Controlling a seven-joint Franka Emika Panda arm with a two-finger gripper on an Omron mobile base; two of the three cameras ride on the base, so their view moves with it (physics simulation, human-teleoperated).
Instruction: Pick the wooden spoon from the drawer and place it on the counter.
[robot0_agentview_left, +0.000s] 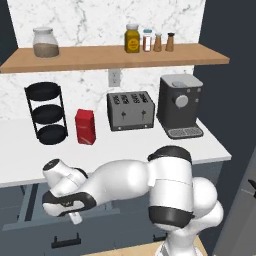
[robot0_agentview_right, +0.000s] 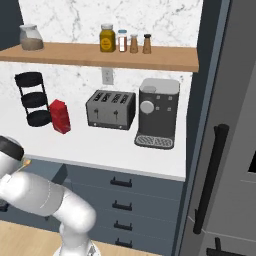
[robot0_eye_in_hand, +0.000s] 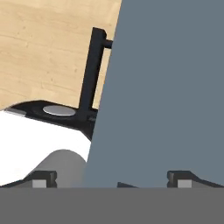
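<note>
Smooth matt white counter (robot0_agentview_left: 210, 145) beneath a veined marble wall (robot0_agentview_left: 90, 20). Warm wooden shelf (robot0_agentview_left: 115, 56) holding a clear glass jar (robot0_agentview_left: 45, 42). Brushed grey metal toaster (robot0_agentview_left: 130, 110). Matt blue-grey drawer (robot0_eye_in_hand: 166, 87) with a black bar handle (robot0_eye_in_hand: 92, 74).

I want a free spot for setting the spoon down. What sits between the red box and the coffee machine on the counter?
A grey four-slot toaster stands between the red box and the coffee machine on the counter, plain in both base views.

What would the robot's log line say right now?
end effector: open | place: low at drawer, near its handle | grasp: none yet
</note>
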